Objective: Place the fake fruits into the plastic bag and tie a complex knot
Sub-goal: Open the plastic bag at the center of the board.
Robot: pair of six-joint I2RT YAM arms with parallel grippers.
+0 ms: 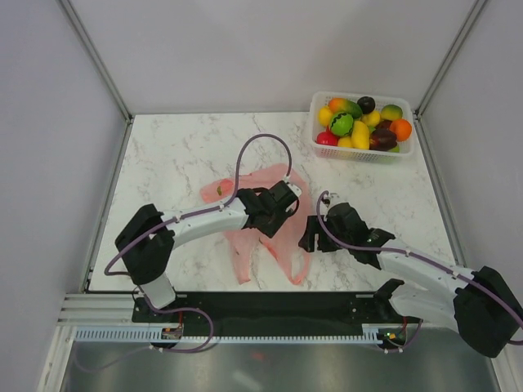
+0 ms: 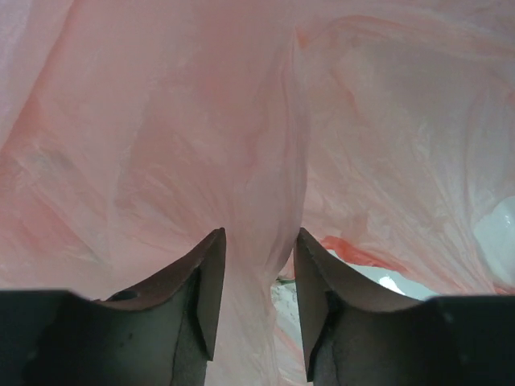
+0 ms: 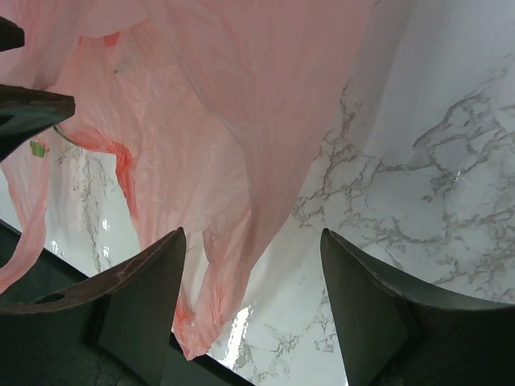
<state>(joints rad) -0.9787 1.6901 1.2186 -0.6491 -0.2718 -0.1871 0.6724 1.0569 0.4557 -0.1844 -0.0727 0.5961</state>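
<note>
The pink plastic bag (image 1: pixel 249 243) lies crumpled on the marble table, its handle ends toward the near edge. My left gripper (image 1: pixel 286 198) is over the bag's far right part. In the left wrist view (image 2: pixel 259 241) its jaws stand partly apart with a fold of the bag (image 2: pixel 201 121) between them. My right gripper (image 1: pixel 309 237) is just right of the bag. In the right wrist view (image 3: pixel 251 237) it is wide open, with a hanging handle end of the bag (image 3: pixel 209 104) beside its left finger. The fake fruits (image 1: pixel 359 122) are piled in the basket. No knot shows.
The white lattice basket (image 1: pixel 364 156) stands at the far right corner of the table. A small green spot (image 1: pixel 219 189) shows through the bag's far left edge. White walls enclose the table. The black arm rail runs along the near edge.
</note>
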